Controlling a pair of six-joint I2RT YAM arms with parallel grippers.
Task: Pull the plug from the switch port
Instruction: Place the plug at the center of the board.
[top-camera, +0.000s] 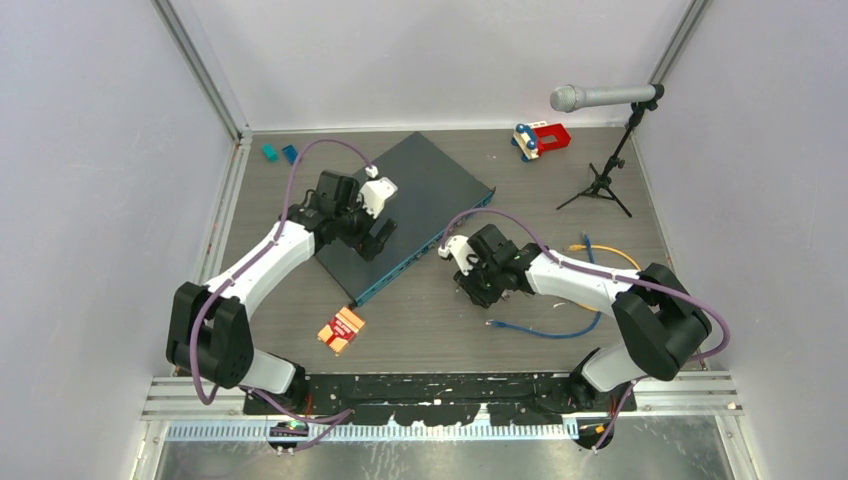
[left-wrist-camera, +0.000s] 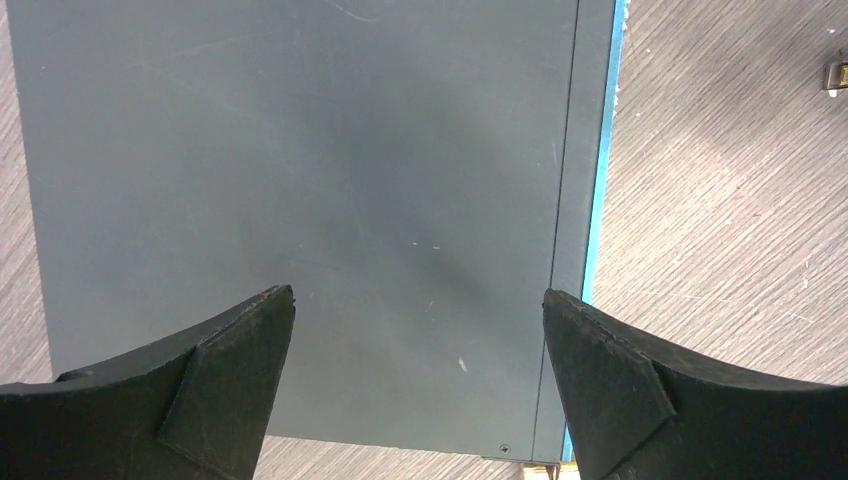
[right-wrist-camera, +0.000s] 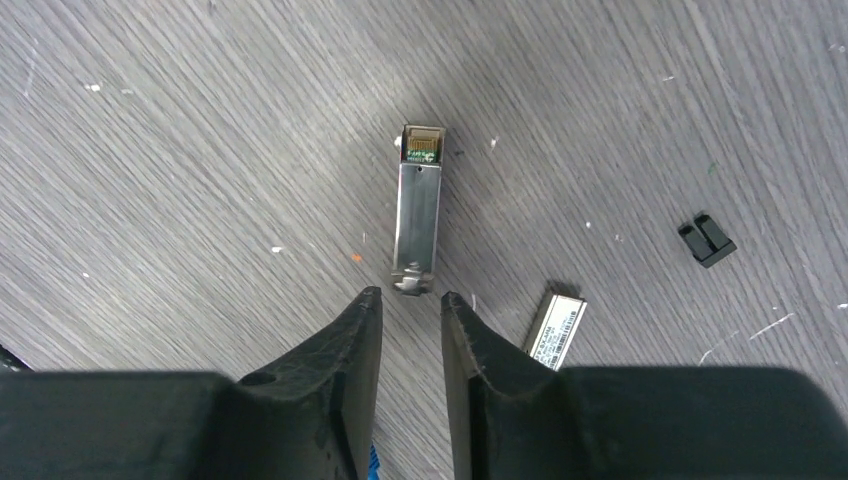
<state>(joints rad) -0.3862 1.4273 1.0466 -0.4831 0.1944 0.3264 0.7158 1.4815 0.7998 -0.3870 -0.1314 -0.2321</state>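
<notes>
Plainly, left claw (left-wrist-camera: 417, 293) gapes over grey switch (left-wrist-camera: 300, 150); right claw (right-wrist-camera: 411, 295), barely parted, empty, faces silver plug (right-wrist-camera: 418, 210).

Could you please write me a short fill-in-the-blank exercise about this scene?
1. The left tool hangs open above the dark grey ___.
2. The silver plug lies flat on the ___.
3. The right tool, just short of that plug, grips ___.
Missing words: switch; table; nothing.

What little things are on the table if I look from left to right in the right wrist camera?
silver plug → white-labelled metal piece → small black clip
</notes>
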